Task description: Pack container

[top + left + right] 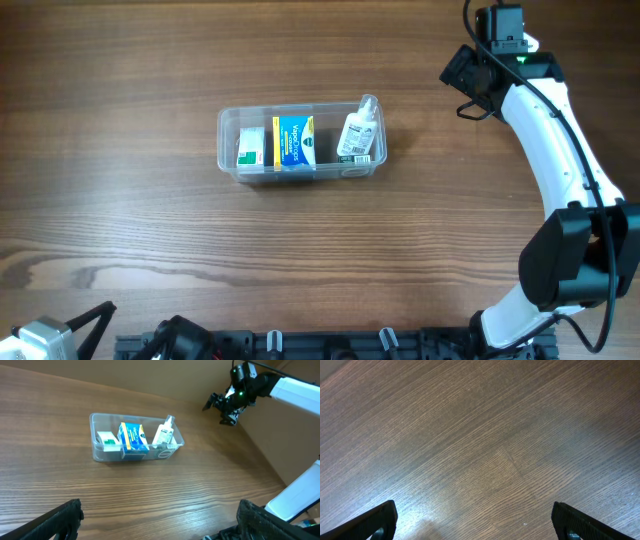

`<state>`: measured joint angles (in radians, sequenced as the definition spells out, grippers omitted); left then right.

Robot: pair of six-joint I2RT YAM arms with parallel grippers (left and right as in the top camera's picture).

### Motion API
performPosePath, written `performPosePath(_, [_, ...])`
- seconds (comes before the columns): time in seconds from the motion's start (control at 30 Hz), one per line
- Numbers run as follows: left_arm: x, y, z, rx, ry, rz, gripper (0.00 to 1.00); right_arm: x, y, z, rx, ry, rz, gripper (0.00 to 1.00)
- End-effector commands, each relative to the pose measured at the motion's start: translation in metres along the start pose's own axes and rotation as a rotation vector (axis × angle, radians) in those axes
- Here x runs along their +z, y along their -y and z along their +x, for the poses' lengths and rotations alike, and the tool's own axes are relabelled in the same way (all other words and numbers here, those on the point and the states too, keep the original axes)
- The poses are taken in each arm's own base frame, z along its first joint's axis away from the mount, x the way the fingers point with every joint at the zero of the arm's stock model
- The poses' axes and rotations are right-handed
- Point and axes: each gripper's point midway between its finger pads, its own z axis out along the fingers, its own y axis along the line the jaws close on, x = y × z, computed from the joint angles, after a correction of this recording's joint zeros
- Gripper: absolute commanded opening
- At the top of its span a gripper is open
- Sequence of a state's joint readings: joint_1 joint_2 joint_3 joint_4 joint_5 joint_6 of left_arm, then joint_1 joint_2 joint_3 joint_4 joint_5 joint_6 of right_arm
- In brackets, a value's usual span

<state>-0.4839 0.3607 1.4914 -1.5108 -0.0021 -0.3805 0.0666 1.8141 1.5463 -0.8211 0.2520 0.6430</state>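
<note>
The container (228, 165) sits mid-tabletop, holding two boxes and a bottle (359, 130). Packing looks done. Left tool (160, 520) and right tool (475, 515) are empty, spread wide. Next: likely park both arms.

the right arm (545, 150) stretches far out, right gripper (479, 524) spread wide; left gripper (157, 522) spread wide too.

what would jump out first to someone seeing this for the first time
The clear container in the middle of the table, already holding a blue box, a small white-and-green box and a leaning bottle. Next, the white right arm stretched over the far right side, its hand open above bare wood.
</note>
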Motion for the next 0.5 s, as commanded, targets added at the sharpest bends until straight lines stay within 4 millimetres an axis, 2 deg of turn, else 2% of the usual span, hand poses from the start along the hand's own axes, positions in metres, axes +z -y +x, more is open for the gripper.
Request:
performPosePath(0.0, [0.001,0.001,0.001,-0.018,0.002,0.010,1.00,0.005,0.004,0.001,0.010,0.000,0.022,1.00])
performPosePath(0.07, [0.012,-0.001,0.007,0.037,-0.027,-0.004,1.00,0.005,0.004,0.001,0.010,0.000,0.022,1.00])
performPosePath(0.17, [0.039,0.000,0.005,0.121,-0.027,-0.003,1.00,0.005,0.004,0.001,0.010,0.000,0.022,1.00])
performPosePath(0.27, [0.087,-0.009,0.003,0.195,0.000,-0.055,1.00,0.005,0.004,0.001,0.010,0.000,0.022,1.00])
performPosePath(0.37, [0.131,-0.032,0.004,0.151,0.048,-0.142,1.00,0.005,0.004,0.001,0.011,0.000,0.022,1.00])
performPosePath(0.47, [0.156,-0.046,0.010,0.132,0.117,-0.145,1.00,0.005,0.004,0.001,0.010,0.000,0.022,1.00])
